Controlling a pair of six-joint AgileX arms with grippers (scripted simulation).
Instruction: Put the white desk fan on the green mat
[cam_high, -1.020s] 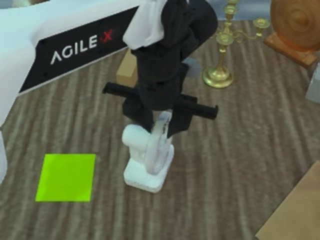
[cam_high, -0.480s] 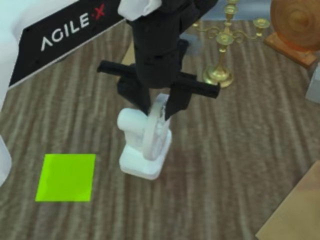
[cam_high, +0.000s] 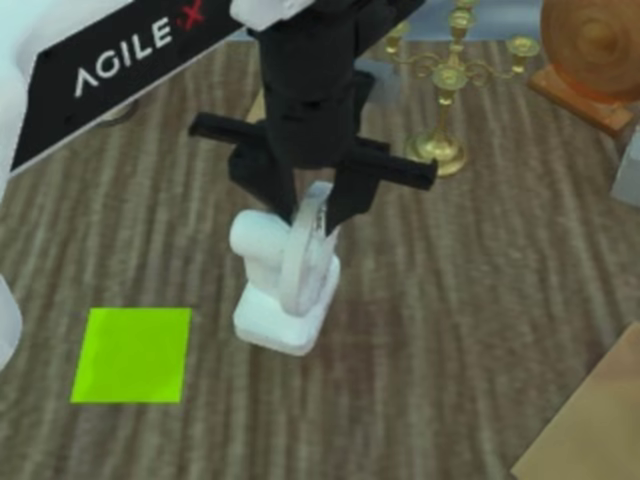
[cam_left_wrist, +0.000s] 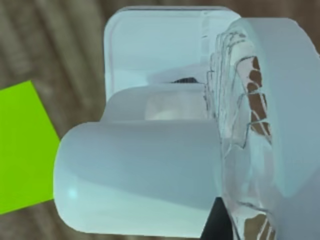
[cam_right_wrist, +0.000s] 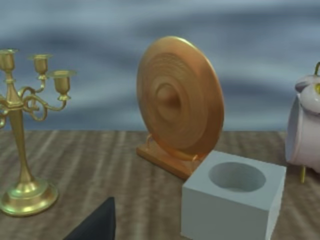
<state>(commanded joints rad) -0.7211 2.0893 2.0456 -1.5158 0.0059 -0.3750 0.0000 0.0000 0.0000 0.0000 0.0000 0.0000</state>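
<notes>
Fan (cam_high: 288, 285) leftward, in left gripper (cam_high: 308, 208)

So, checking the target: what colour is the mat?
Plain bright lime green mat, unmarked; clearest in the top view.

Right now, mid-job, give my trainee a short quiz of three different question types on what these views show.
1. True or false: the white desk fan already stands on the green mat.
2. Which gripper is closed on the fan's round head? A) left gripper B) right gripper C) neither
3. Fill in: in the top view, the mat lies to the fan's ____ side.

Key
1. False: the fan is apart from the mat, with bare table between them.
2. A: its fingers pinch the grille rim from above; the right arm is out of the top view, well away from the gold candelabra.
3. Left.
</notes>
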